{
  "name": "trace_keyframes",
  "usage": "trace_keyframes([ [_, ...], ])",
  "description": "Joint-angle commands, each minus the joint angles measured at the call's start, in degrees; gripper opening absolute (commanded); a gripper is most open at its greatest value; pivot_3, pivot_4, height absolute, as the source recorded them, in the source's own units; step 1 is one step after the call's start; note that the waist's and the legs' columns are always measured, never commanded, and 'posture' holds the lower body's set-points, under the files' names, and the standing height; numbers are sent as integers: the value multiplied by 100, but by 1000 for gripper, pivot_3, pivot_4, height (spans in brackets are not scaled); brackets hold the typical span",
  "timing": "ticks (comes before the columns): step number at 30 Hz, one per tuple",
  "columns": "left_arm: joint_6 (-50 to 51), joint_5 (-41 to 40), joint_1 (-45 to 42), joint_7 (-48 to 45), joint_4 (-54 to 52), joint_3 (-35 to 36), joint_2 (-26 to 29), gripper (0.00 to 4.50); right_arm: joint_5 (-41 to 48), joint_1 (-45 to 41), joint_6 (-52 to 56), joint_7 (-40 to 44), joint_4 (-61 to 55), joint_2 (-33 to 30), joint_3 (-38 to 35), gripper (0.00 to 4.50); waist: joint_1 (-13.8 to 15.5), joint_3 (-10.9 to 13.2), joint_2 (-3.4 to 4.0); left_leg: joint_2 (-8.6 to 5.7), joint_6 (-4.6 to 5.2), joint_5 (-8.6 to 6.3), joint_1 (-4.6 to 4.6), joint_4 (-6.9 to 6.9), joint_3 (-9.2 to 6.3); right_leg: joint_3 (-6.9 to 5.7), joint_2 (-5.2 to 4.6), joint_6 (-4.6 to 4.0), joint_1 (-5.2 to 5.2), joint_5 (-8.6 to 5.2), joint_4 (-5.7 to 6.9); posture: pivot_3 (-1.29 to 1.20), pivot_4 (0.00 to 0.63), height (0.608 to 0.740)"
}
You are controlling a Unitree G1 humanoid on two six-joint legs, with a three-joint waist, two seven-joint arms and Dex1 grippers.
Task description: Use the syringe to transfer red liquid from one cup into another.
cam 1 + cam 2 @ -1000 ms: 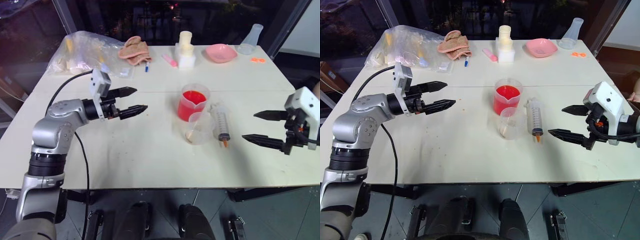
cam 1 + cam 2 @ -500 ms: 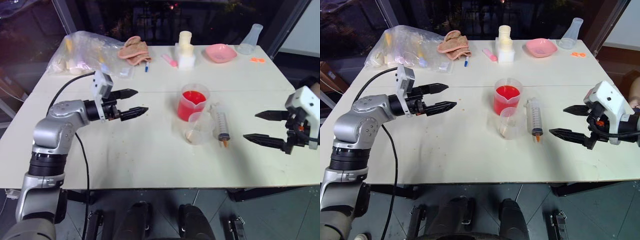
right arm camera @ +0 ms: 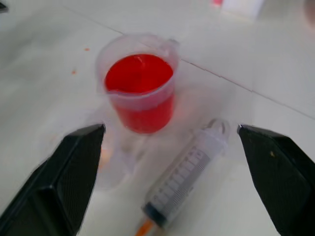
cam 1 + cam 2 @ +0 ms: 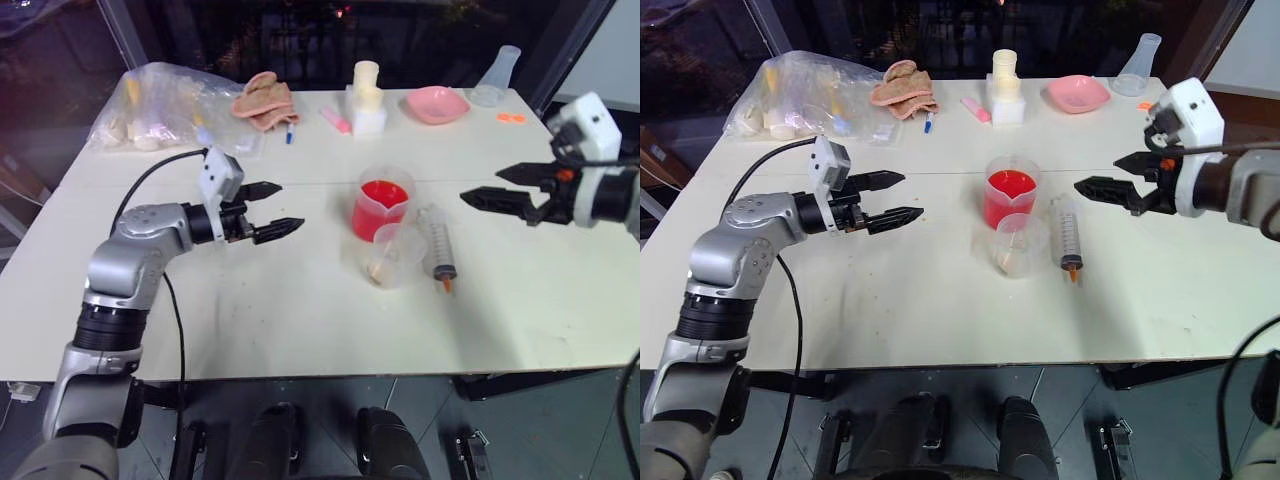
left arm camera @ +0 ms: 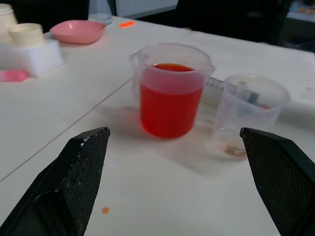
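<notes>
The syringe [image 4: 440,246] lies flat on the white table [image 4: 250,300], orange tip toward me, just right of the two cups. The larger cup [image 4: 382,205] holds red liquid [image 3: 139,73] to about two thirds. Touching its front stands the smaller frosted cup [image 4: 396,257], nearly colourless with a faint residue at the bottom. My left gripper [image 4: 292,205] hovers open to the left of the cups, pointing at them, holding nothing. My right gripper [image 4: 480,186] is open and empty in the air to the right of the syringe, pointing left and slightly down at it and the red cup.
Along the far edge sit a clear plastic bag [image 4: 170,105], a tan cloth [image 4: 265,98], a blue pen [image 4: 291,132], a pink marker [image 4: 338,120], a white block with cream cylinders [image 4: 368,100], a pink dish [image 4: 437,103] and a conical flask [image 4: 497,75].
My right gripper has risen and swung forward and leftward, from over the right part of the table to above the table beside the syringe. The left gripper has hardly moved.
</notes>
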Motion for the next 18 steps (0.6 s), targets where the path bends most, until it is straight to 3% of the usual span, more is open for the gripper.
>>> trace_keyframes([
  [1, -232, 62, -71, 186, -115, 118, -110, 4478, -746, -1221, 668, -686, 1049, 357, 667, 4500, -24, 0, 0, 0, 0, 0, -3, -1, 4, 5, 1, 0, -6, 1, 2, 0, 150, 740],
  [8, -242, 96, 72, 553, -254, 241, -225, 4478, -1698, -3058, 1138, -1289, 4045, 1291, 1632, 4500, -34, -1, 1, -3, -44, 29, -59, -19, 9, 1, 3, 14, -76, 20, 10, 0, 150, 740],
  [18, -138, 36, 306, 845, -623, 374, -136, 4478, -2450, -3705, 900, -1235, 6126, 2241, 1866, 4500, -108, -1, 3, -8, -54, 37, -75, -19, 5, -14, 7, 15, -90, 21, 21, 0, 150, 740],
])
